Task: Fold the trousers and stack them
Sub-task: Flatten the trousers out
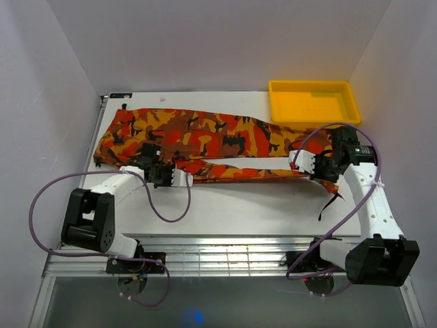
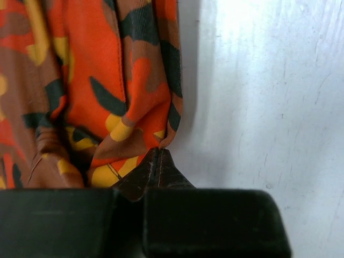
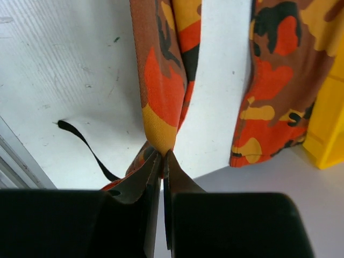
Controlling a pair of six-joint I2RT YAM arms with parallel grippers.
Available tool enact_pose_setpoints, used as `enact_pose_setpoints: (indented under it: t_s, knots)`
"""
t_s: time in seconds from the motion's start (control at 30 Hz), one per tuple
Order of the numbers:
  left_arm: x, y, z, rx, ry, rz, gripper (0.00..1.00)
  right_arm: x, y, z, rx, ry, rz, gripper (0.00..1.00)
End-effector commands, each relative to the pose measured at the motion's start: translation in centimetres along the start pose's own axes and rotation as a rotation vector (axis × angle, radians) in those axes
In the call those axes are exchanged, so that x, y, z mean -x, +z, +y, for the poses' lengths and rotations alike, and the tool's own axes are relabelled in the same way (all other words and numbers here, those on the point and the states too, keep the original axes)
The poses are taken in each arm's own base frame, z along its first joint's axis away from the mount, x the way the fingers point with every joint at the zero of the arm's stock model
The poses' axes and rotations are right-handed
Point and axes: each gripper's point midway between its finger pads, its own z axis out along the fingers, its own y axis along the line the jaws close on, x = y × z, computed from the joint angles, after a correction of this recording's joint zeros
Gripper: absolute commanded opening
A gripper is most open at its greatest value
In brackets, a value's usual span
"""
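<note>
Trousers (image 1: 205,137) lie flat across mid-frame, L to R, w/ left gripper (image 2: 157,155) clenched on lower leg's edge and right gripper (image 3: 163,155) pinching its hem end, prob. to fold that leg over.

1. The trousers (image 1: 198,133): matt cloth with a fine ribbed weave.
2. The tray (image 1: 314,102), beside the trousers: smooth yellow plastic, slightly glossy.
3. The table (image 1: 259,205) under the trousers: white, matt, faintly scratched.

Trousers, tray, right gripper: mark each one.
trousers (image 1: 198,133), top view, middle of the far leg.
tray (image 1: 314,104), top view, bare floor.
right gripper (image 3: 163,154), right wrist view, between its fingertips.
</note>
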Motion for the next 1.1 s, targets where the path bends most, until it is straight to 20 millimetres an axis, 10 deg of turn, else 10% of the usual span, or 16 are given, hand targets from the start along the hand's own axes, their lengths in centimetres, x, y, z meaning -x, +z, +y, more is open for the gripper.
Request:
enact_pose_setpoints:
  t_s: [0.0,0.2,0.43,0.63,0.67,0.8,0.87,0.97,1.07]
  knots:
    - [2.4,-5.0,4.6,0.176,-0.054,-0.113,0.0,0.6,-3.3,-0.5,-0.066,0.013,-0.034,0.08]
    - [5.3,-12.9,6.8,0.385,-0.14,-0.278,0.0,2.6,-8.7,-0.1,-0.225,-0.092,-0.083,0.08]
    - [7.0,-15.9,6.6,0.461,-0.128,-0.342,0.0,4.4,-12.2,-0.4,-0.309,-0.111,-0.132,0.08]
    - [5.6,-12.1,13.8,0.373,-0.342,-0.402,0.01,-1.1,-2.9,-1.2,-0.098,0.081,0.028,0.08]
    - [3.4,-8.5,14.9,0.321,-0.442,-0.362,0.03,-1.8,-2.0,-2.6,-0.123,0.097,0.039,0.08]
    - [1.3,-5.2,22.7,0.342,-0.695,-0.337,0.23,-4.2,3.9,-4.3,0.009,0.222,0.094,0.08]
    - [1.7,-7.2,26.1,0.37,-0.762,-0.358,0.38,-5.4,4.9,-5.3,0.021,0.233,0.147,0.08]
    - [0.6,-8.8,24.7,0.329,-0.884,-0.315,0.6,-7.1,7.2,-5.0,0.064,0.211,0.204,0.08]
    - [-2.9,-12.2,21.5,0.288,-1.016,-0.272,0.61,-8.1,8.4,-4.9,0.066,0.199,0.239,0.08]
